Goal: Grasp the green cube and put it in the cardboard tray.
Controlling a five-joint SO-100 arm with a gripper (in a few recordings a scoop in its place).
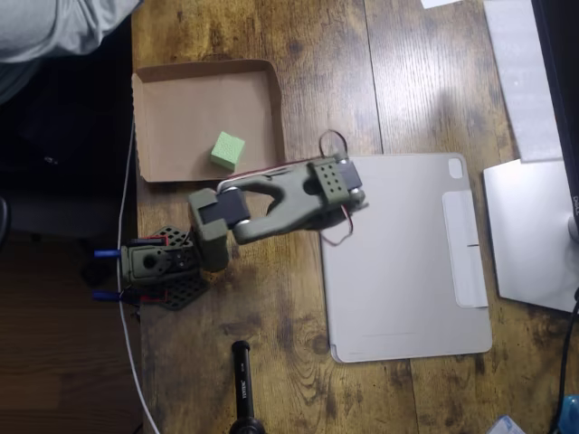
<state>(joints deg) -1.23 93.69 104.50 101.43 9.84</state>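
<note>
The green cube (228, 150) lies inside the cardboard tray (172, 108), in its lower right part, resting flat on the tray's bottom. The olive-green arm is folded back on itself below the tray, its elbow over the tablet cover's top left corner. Its gripper (223, 206) sits close to the tray's near wall, below the cube and apart from it. The fingers are seen end-on from above, so their state is unclear. Nothing is visibly held.
A grey tablet cover (407, 262) lies to the right of the arm, with a silver device (534, 235) and paper (520, 72) further right. A black cylindrical object (242, 389) stands at the bottom. A person's grey sleeve (54, 27) is at top left. A white cable (128, 226) runs along the table's left edge.
</note>
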